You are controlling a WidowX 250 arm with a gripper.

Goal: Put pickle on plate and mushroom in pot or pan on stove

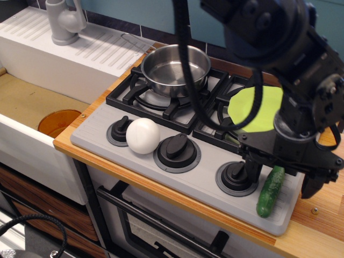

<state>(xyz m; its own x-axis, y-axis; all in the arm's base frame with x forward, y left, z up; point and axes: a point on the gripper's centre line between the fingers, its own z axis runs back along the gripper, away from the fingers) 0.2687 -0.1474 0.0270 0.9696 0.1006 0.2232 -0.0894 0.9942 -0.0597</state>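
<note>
The dark green pickle [270, 192] lies at the stove's front right corner, right of the third knob. My gripper [282, 180] hangs open just over its upper end, one finger on each side; whether the fingers touch it I cannot tell. The lime-green plate [257, 109] rests on the right burner, with the arm covering part of it. In front of the left burner, the white mushroom [143, 135] sits between two knobs on the grey stove [201, 185]. The empty steel pan [174, 69] stands on the left burner.
Left of the stove is a sink [27, 102] with an orange disc [58, 122] in it. A grey faucet [64, 21] and a white drainboard [97, 51] are behind. The wooden counter edge [317, 226] runs along the stove's right side.
</note>
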